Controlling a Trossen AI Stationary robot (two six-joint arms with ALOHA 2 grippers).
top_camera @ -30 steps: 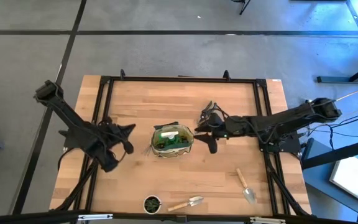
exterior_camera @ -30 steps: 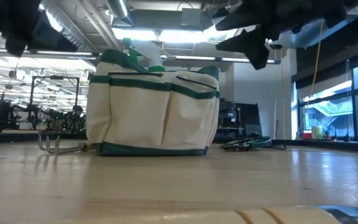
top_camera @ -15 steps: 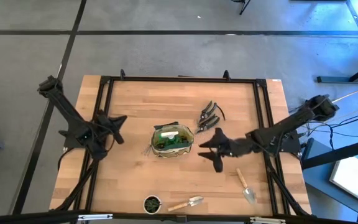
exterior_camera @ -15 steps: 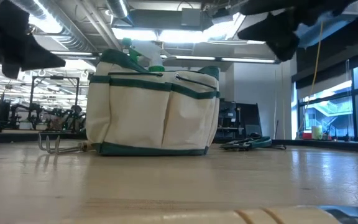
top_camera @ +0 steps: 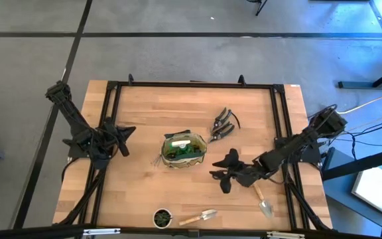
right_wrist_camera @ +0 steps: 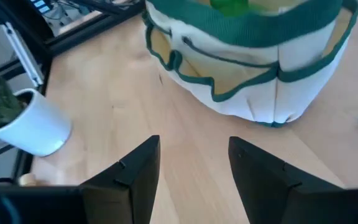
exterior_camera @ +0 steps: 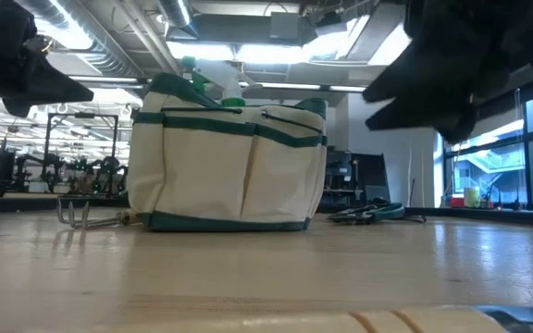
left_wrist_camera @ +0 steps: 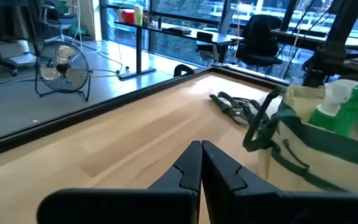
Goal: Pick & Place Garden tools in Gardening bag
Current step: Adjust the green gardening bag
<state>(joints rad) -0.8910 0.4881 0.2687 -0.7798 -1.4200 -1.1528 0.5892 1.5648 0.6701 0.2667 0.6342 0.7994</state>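
Observation:
The gardening bag [top_camera: 184, 149] stands upright mid-table on its flat bottom, with a green spray bottle [exterior_camera: 213, 81] sticking out of its mouth. Black-handled pruners [top_camera: 223, 124] lie on the table beyond the bag, to its right. One wooden-handled trowel [top_camera: 262, 197] lies near the right rail and another [top_camera: 201, 216] at the near edge. A metal fork [exterior_camera: 86, 215] lies against the bag's left side. My right gripper [top_camera: 220, 176] hovers open and empty near and to the right of the bag, facing it [right_wrist_camera: 247, 68]. My left gripper [top_camera: 126, 133] is shut and empty, left of the bag.
A small pot with a green plant [top_camera: 162, 217] stands at the near edge and also shows in the right wrist view [right_wrist_camera: 30, 124]. Black frame rails [top_camera: 280, 126] run along the table's sides. Bare wood lies between the bag and the near edge.
My right gripper has gone from beside the pruners toward the table's near edge, past the bag's right side, with nothing in it. My left gripper has drawn back a little toward the table's left edge. The tools and the bag have stayed where they were.

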